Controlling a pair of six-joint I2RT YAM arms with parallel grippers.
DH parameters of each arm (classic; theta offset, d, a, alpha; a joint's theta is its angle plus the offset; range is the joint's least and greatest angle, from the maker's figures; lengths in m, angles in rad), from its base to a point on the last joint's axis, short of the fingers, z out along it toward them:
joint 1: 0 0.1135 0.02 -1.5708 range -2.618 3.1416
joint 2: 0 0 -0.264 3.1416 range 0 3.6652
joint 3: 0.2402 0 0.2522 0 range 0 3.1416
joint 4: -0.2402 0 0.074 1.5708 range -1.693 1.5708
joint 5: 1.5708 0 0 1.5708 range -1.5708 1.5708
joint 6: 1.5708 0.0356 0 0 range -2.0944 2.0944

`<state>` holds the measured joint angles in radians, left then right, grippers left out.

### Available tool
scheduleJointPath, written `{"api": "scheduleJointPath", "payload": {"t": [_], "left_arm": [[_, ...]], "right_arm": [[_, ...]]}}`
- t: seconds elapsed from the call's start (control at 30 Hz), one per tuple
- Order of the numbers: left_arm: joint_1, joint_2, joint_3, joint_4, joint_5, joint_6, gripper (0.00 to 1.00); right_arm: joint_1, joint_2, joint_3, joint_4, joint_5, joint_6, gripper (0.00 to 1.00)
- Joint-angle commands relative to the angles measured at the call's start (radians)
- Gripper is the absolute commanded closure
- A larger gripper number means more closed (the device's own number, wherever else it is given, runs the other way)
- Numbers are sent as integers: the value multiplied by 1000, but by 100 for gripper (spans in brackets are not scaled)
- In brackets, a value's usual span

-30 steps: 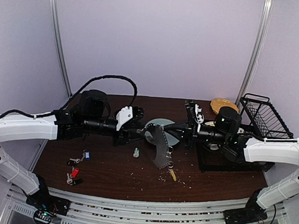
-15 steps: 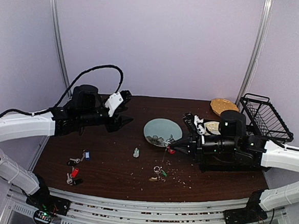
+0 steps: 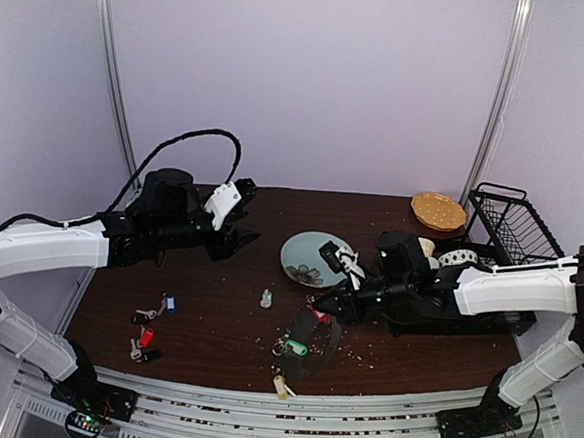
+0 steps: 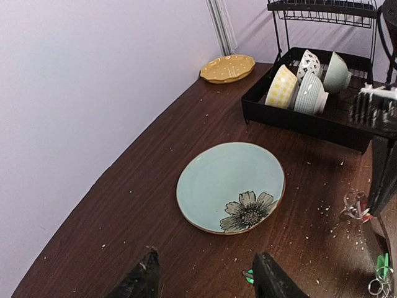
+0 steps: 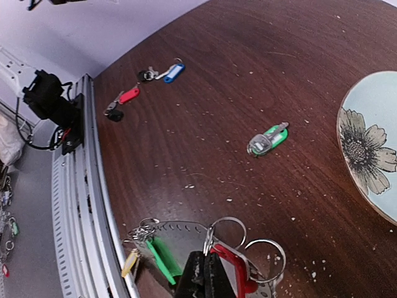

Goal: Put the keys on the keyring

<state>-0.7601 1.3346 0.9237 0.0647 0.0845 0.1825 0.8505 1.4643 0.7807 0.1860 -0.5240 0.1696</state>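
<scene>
My right gripper [image 3: 316, 306] [image 5: 205, 273] hangs over the table's near middle, shut on the keyring [image 5: 180, 233], a thin grey metal loop that looks blurred. From the loop dangle keys with a red tag [image 5: 234, 268], a green tag [image 3: 296, 348] [image 5: 162, 259] and a yellow tag [image 3: 282, 386] [image 5: 129, 264]. More keys lie at the left front: one with a blue tag [image 3: 170, 304] [image 5: 172, 73], one with a red tag [image 3: 145, 337] [image 5: 128, 95]. My left gripper [image 3: 239, 237] [image 4: 208, 282] is open and empty, left of the pale green plate [image 3: 305, 250] [image 4: 214, 180].
A key with a green tag [image 3: 265, 298] [image 5: 268, 140] lies between the arms. A black dish rack [image 3: 517, 230] [image 4: 298, 118] with bowls stands at the right, a yellow plate [image 3: 438, 209] [image 4: 227, 67] behind it. Crumbs dot the wood. The table's near edge lies just below the keyring.
The grippers met near the plate a second ago. The left arm has since drawn back to the left and opened wider. The right gripper has carried the keyring toward the near edge.
</scene>
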Motion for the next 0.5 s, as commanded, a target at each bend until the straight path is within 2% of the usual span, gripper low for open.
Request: {"api": "scheduleJointPath", "payload": {"t": [0.0, 0.27, 0.37, 0.47], "left_arm": [[2, 16, 11, 22, -23, -12, 47], [2, 32, 16, 10, -22, -17, 47], [3, 36, 17, 17, -26, -14, 47], [5, 42, 18, 16, -27, -15, 47]], "right_arm": [[0, 121, 95, -80, 113, 2, 100], [4, 294, 236, -120, 162, -1, 100], [5, 281, 263, -132, 180, -3, 78], [4, 234, 295, -152, 198, -19, 63]]}}
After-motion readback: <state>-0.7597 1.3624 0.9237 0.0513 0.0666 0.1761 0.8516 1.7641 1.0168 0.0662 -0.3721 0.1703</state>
